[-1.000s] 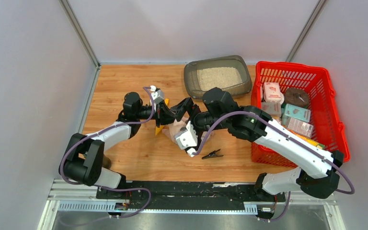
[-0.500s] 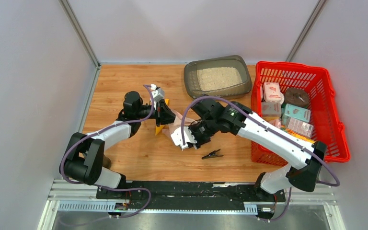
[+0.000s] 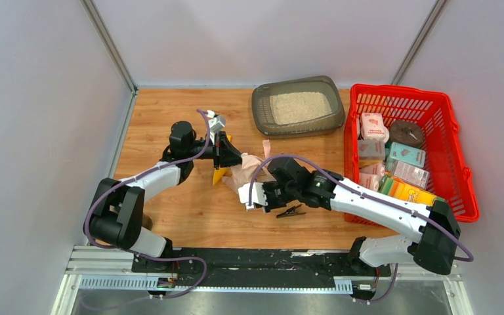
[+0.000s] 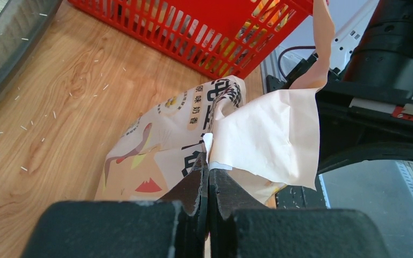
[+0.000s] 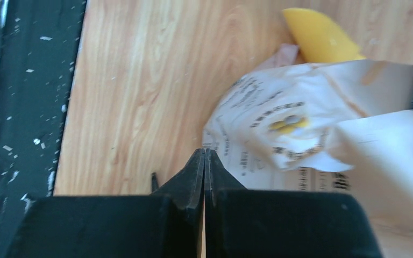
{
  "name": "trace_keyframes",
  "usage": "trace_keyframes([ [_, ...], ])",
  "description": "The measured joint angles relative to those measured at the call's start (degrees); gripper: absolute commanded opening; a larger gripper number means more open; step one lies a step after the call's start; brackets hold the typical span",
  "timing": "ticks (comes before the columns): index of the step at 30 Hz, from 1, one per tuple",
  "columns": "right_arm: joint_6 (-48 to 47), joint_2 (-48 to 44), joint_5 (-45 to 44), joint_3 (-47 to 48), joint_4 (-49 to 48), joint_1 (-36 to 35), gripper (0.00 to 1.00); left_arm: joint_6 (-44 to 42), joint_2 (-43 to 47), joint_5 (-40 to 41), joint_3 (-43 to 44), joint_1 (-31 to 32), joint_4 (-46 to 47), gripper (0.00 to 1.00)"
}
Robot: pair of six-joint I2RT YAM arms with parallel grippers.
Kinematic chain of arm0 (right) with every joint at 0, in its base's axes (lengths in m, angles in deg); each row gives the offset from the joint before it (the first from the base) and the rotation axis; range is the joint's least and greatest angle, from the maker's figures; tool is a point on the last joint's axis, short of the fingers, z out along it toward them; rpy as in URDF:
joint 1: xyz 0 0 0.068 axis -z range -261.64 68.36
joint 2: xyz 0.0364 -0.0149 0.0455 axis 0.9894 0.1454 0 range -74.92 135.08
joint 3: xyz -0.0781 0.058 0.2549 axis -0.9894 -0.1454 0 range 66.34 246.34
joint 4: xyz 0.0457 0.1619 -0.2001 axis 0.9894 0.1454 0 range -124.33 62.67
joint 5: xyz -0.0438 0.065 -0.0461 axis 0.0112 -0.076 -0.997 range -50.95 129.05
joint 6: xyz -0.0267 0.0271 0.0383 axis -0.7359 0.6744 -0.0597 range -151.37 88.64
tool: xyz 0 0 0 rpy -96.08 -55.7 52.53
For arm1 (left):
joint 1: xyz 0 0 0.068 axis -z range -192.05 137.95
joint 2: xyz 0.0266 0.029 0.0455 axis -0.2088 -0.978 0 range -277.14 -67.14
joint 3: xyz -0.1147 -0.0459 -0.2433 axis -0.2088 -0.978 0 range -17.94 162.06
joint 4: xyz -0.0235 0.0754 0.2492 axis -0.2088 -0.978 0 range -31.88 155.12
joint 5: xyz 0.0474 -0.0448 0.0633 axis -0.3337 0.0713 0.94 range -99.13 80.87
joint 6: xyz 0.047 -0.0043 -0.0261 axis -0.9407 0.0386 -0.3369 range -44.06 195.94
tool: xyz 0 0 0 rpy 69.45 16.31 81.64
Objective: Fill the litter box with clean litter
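The grey-brown litter box (image 3: 260, 108) stands at the back of the table with pale clean litter (image 3: 300, 107) in it; its rim (image 4: 11, 51) shows at the left wrist view's upper left. A crumpled pink litter bag (image 3: 246, 172) lies mid-table. My left gripper (image 3: 234, 159) is shut on the bag's torn top edge (image 4: 215, 141), jaws (image 4: 208, 161) pressed together. My right gripper (image 3: 241, 192) is shut at the bag's near corner (image 5: 220, 141). Its tips (image 5: 204, 153) meet with nothing visible between them.
A yellow scoop (image 3: 218, 176) (image 5: 322, 37) lies half under the bag, also seen ahead of the right gripper. A black clip (image 3: 291, 211) lies near the right wrist. The red mesh basket (image 3: 462, 157) with boxes fills the right side. Loose grains dot the wood (image 4: 43, 123).
My right arm has dropped lower and drawn back toward the near edge, and its jaws have gone from wide open to shut. The left gripper keeps its hold on the bag.
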Motion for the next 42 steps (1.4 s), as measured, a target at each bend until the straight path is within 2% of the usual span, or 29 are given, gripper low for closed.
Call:
trace_keyframes([
  [4,-0.11,-0.09,-2.36,3.67,-0.74,-0.37,0.04,0.96,0.00,0.11,0.00,-0.02,-0.02,0.00],
  [9,-2.32,-5.49,-3.74,8.76,5.44,-2.93,0.07,1.90,-0.76,0.50,0.61,0.00,-0.04,0.00],
  [14,-2.93,-12.83,-2.80,9.27,16.15,-7.91,0.07,3.30,-2.01,0.90,2.03,-0.02,-0.04,0.00],
  [17,-2.62,-14.40,-2.43,5.14,17.57,-8.17,0.03,4.39,-2.29,0.92,2.16,-0.02,-0.02,0.00],
  [18,-1.86,-14.45,-3.17,2.45,16.79,-8.17,0.00,4.79,-2.34,0.92,2.16,-0.02,0.00,0.00],
  [22,1.81,-11.89,-10.21,-6.97,10.88,-8.13,0.00,6.29,-2.47,0.92,2.16,-0.02,0.11,0.00],
  [25,4.46,-8.33,-16.72,-9.77,4.04,-6.86,0.00,7.34,-2.58,0.90,2.16,-0.02,0.55,0.00],
  [29,5.99,-7.78,-22.62,-7.82,-1.40,-1.33,0.00,8.07,-2.71,0.87,2.16,-0.02,1.01,0.00],
  [33,6.84,-6.71,-25.55,-0.98,-4.15,6.08,0.00,8.96,-3.43,1.16,2.14,-0.07,2.25,0.00],
  [37,9.57,-5.22,-23.34,3.78,-5.90,9.51,0.05,11.23,-4.39,2.43,2.14,-0.24,5.18,0.00],
  [42,11.54,-5.40,-10.82,3.17,-4.44,7.80,0.06,16.81,-5.73,2.34,1.29,-0.24,10.67,0.00],
])
